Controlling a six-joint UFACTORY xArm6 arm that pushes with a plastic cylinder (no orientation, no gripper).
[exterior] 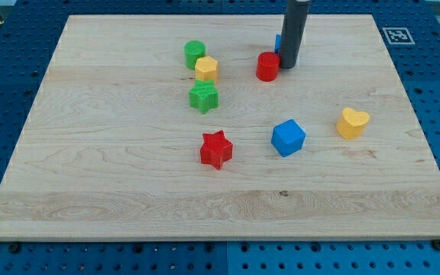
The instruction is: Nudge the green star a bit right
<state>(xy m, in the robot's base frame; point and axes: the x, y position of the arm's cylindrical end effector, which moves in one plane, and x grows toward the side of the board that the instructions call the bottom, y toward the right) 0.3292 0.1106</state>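
Observation:
The green star [203, 97] lies left of the board's middle, just below a yellow hexagon block [206, 69]. A green cylinder [194, 53] sits above and left of the yellow one. My tip [289, 66] is near the view's top, right of centre, just right of a red cylinder [266, 66] and close to touching it. A blue block [278, 43] is mostly hidden behind the rod. The tip is well to the right of the green star and above it.
A red star [216, 149] lies below the green star. A blue cube [288, 137] and a yellow heart [352, 122] lie at the right. The wooden board [90, 191] rests on a blue pegboard table, with a marker tag [396, 34] at its top right corner.

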